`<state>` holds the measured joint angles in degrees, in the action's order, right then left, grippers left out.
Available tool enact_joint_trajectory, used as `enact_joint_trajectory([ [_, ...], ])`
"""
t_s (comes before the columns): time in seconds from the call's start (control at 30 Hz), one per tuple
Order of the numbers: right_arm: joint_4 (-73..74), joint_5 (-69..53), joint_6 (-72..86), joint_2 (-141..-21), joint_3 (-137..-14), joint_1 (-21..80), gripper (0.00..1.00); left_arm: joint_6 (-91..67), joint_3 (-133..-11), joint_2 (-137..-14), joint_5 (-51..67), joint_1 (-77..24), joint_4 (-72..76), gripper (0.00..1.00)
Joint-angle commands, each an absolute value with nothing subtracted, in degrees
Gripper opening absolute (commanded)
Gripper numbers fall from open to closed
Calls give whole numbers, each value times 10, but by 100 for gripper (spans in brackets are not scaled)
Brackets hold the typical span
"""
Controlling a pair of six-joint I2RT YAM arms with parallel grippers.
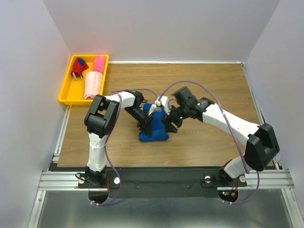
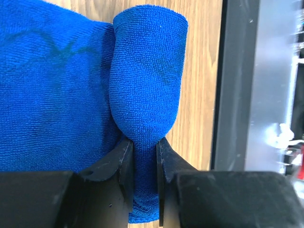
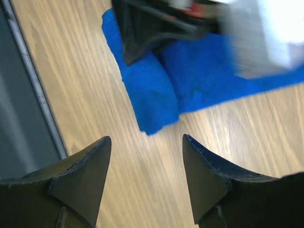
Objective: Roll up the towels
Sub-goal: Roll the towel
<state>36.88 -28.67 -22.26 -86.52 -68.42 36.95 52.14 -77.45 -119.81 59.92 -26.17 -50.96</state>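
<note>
Tabletop (image 1: 213, 80) showed open wood beyond the blue towel (image 2: 57, 95)'s edges. The left gripper (image 2: 144, 145) pinched its rolled end; the right gripper (image 3: 146, 137) hung spread just off that roll.

Left hand (image 2: 144, 145) clamped narrow, right hand (image 3: 146, 138) hovering, jaws apart

both the left arm (image 1: 96, 142) and the right arm (image 1: 232, 124) are built of white link shells joined by bulky black joint housings. a thin purple cable (image 1: 189, 82) loops loosely along each one. the left gripper (image 2: 144, 145) and right gripper (image 3: 147, 142) carry matte black, wedge-shaped fingers (image 3: 80, 185) tapering to points. a small green light (image 1: 182, 115) glows near the right wrist.
</note>
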Motion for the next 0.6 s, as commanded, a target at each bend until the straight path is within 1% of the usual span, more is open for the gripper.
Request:
enact_joint_trajectory([
  [0.0, 244, -146, -257, -831, -645, 448, 67, 556, -789, -1251, 505, -251, -519, 11],
  [0.13, 192, -71, -308, -858, -605, 518, 68, 562, -809, -1271, 516, -243, -539, 15],
  [0.17, 152, -26, -332, -871, -578, 546, 68, 562, -813, -1271, 520, -240, -539, 17],
  [0.2, 135, -9, -342, -882, -568, 556, 68, 561, -815, -1272, 524, -238, -538, 18],
  [0.37, 54, 0, -351, -926, -534, 568, 68, 560, -815, -1270, 524, -233, -536, 20],
  [0.43, 38, 24, -361, -942, -527, 575, 67, 559, -814, -1268, 524, -230, -534, 20],
  [0.53, 37, 24, -362, -961, -522, 575, 54, 561, -814, -1264, 524, -229, -533, 22],
  [0.57, 36, 22, -361, -962, -519, 575, 46, 562, -814, -1258, 525, -228, -533, 24],
])
